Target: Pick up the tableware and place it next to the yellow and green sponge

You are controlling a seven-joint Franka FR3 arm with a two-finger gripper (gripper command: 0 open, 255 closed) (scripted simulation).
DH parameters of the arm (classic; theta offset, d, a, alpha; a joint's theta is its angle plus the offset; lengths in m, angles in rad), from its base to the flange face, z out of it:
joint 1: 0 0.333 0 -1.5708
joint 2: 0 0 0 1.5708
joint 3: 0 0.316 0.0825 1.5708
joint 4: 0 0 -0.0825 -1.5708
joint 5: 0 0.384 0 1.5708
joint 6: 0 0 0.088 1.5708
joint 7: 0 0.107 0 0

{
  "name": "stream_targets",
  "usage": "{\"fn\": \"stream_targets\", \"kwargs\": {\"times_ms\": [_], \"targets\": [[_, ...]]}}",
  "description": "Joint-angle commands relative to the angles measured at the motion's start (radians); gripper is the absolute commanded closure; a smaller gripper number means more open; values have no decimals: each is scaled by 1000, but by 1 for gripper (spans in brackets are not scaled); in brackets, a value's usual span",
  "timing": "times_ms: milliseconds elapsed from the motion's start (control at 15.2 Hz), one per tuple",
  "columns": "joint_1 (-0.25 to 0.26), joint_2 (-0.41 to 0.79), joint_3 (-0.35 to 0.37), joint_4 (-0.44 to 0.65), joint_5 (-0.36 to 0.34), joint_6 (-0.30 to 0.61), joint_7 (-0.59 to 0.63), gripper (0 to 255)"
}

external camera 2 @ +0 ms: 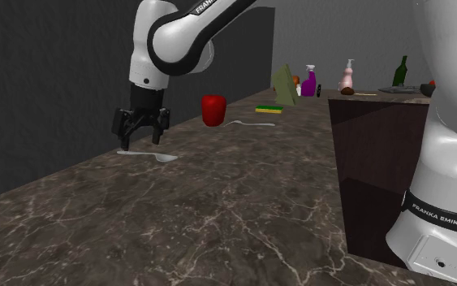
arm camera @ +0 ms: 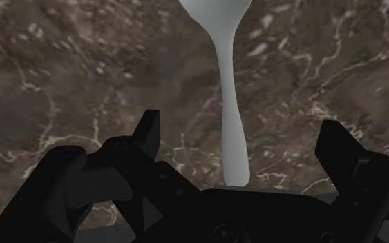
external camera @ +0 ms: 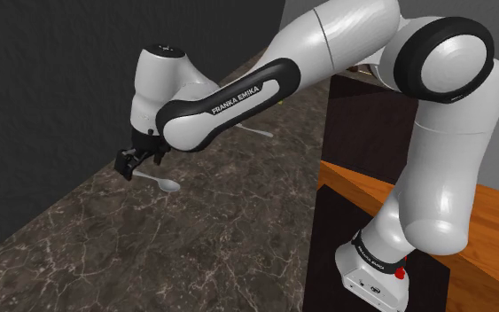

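Under the open hand (external camera 2: pixel 141 140) lies one spoon (external camera 2: pixel 147 154), a fork beyond.

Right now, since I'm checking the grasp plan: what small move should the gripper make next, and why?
Probably lower straight down a little. The gripper has its fingers open on either side of the white spoon handle, apparently just above the marble counter, and it holds nothing. Closing would come after.

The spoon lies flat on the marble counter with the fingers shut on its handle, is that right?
No. The fingers are open, apart on either side of the spoon handle, not touching it; the wrist view shows this. It does lie flat on the marble counter.
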Motion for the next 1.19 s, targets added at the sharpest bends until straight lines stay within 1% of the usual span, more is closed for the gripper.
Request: {"fn": "stream_targets", "kwargs": {"times_ms": [0,528,594,1122], "targets": [[6,19,-5,1,-9,18,6,0],[7,25,-7,2,-12,22,8,0],[7,25,-7,2,-12,22,8,255],[7,25,-7,2,-12,22,8,255]]}}
